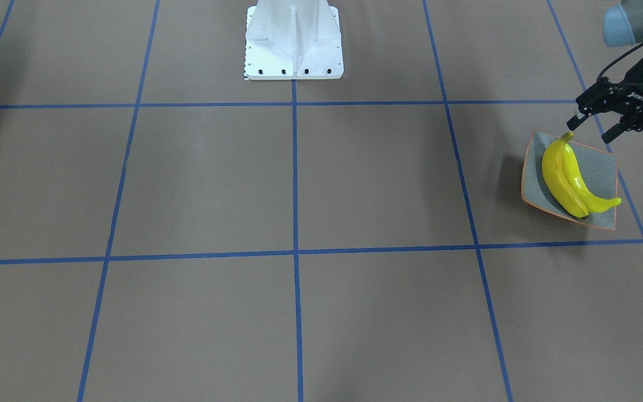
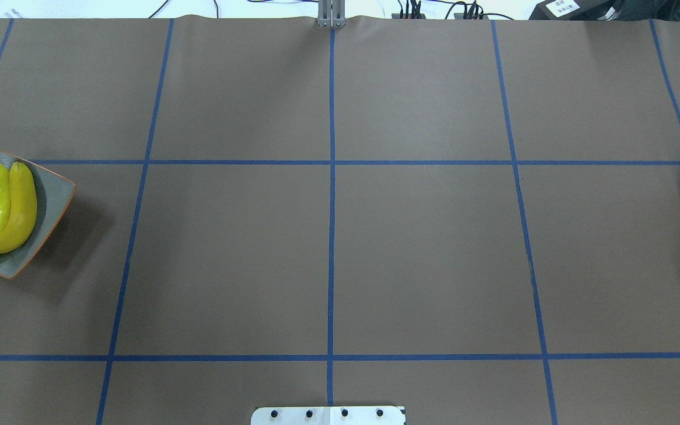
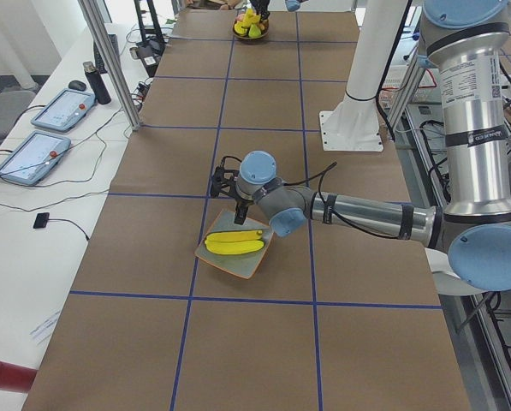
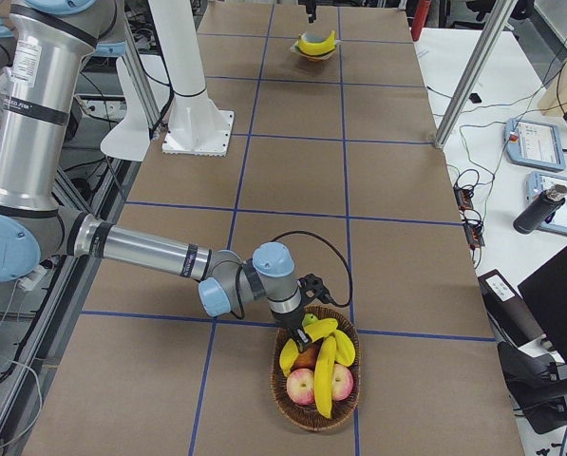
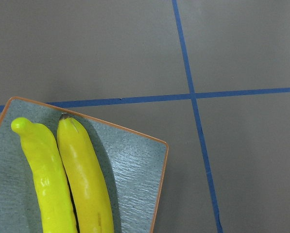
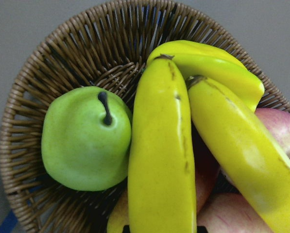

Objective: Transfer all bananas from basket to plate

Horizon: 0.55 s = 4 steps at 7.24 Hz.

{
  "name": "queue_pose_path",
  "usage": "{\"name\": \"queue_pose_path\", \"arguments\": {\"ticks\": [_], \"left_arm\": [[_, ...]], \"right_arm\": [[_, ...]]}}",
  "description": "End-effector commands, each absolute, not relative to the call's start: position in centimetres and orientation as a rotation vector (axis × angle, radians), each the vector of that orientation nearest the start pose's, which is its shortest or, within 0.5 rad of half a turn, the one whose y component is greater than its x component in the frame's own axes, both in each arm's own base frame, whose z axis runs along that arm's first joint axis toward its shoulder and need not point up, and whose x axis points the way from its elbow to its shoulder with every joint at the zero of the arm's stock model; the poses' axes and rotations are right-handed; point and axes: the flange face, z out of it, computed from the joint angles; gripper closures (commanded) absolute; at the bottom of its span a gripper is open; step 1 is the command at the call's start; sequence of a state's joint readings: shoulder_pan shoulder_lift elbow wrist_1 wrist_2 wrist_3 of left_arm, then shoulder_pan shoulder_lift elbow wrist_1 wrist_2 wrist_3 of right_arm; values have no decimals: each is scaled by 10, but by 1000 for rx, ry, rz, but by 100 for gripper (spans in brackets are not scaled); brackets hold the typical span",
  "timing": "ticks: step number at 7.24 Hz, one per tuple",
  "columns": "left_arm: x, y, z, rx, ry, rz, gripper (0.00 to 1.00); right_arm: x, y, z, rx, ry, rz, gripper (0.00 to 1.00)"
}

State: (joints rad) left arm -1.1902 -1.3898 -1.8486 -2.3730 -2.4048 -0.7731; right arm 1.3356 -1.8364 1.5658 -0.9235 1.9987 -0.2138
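Left fingers [image 1: 591,126]: spread wide, holding nothing, poised well above the plate [image 1: 600,167]. Two bananas [image 1: 564,178] lie side by side on that plate, touching. The plate sits at the left end of the surface [image 2: 328,260].

Right fingers [image 4: 304,328]: down at the basket [image 6: 47,63] at the opposite end. They are a little under half open, though the wrist camera shows only dark slivers at its bottom edge. Between them lies a central banana [image 6: 159,145], its long axis running straight away from the fingers and its dark tip at the far end. A second banana [image 6: 237,155] rests against it, angled off. A yellow curve behind may be a third; the view is too tight to confirm. A green pear [image 6: 84,138] and apples [image 6: 281,131] share the basket.

Judgement: the right arm is much the nearer. The central banana is already gripped across its width.
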Motion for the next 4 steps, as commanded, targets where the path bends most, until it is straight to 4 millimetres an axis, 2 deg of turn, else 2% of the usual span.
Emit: {"name": "queue_pose_path", "arguments": {"ticks": [1, 2, 3, 4], "left_arm": [[104, -420, 508, 280, 1103, 24, 0], [104, -420, 508, 281, 1104, 26, 0], [105, -420, 507, 281, 1104, 26, 0], [105, -420, 508, 280, 1105, 27, 0]], "right_arm": [[34, -403, 711, 426, -461, -508, 100], [42, -404, 701, 435, -492, -488, 100], [50, -408, 667, 423, -506, -462, 100], [56, -412, 617, 393, -517, -437, 100]]}}
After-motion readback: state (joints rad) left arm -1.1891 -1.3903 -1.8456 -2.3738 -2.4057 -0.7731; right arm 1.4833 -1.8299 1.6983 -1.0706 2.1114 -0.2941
